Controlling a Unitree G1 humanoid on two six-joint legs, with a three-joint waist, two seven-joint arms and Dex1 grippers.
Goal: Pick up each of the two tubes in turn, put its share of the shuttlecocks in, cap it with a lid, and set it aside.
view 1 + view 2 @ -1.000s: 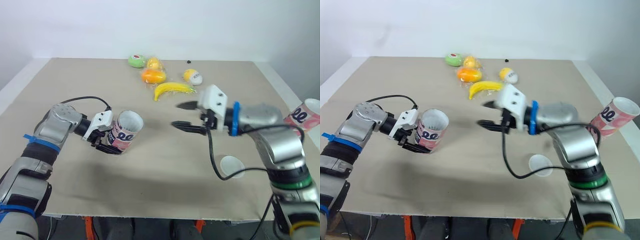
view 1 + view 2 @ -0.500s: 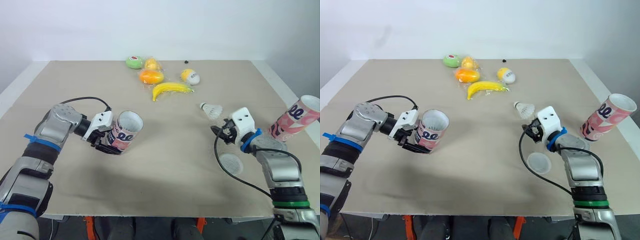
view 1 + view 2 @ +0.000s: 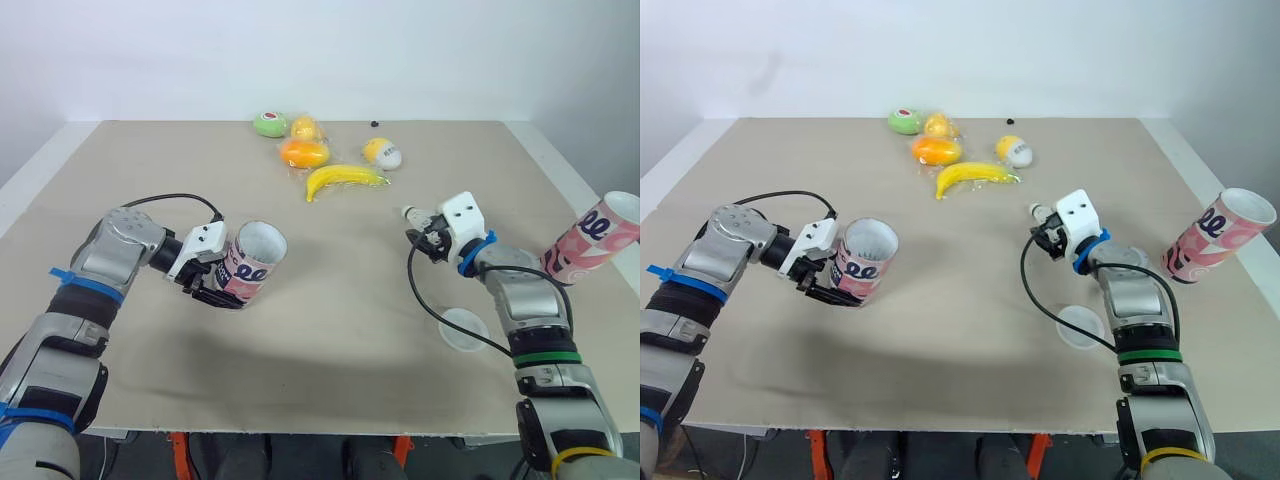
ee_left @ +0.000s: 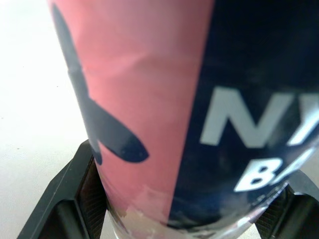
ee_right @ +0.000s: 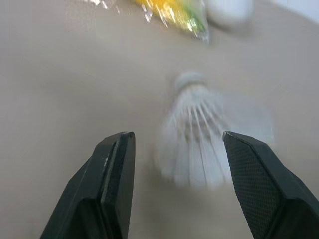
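Shuttlecock (image 5: 197,149) on table, right of centre. Right gripper (image 5: 178,139), back from mid-table swing, now lined up on it, fingers wide apart, nothing held. Left gripper (image 3: 225,283) clamps tilted tube (image 3: 252,262). Grasp likely next.

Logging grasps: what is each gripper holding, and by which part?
Left gripper clamps the pink tube across its lower side wall; right gripper is open, holding nothing.
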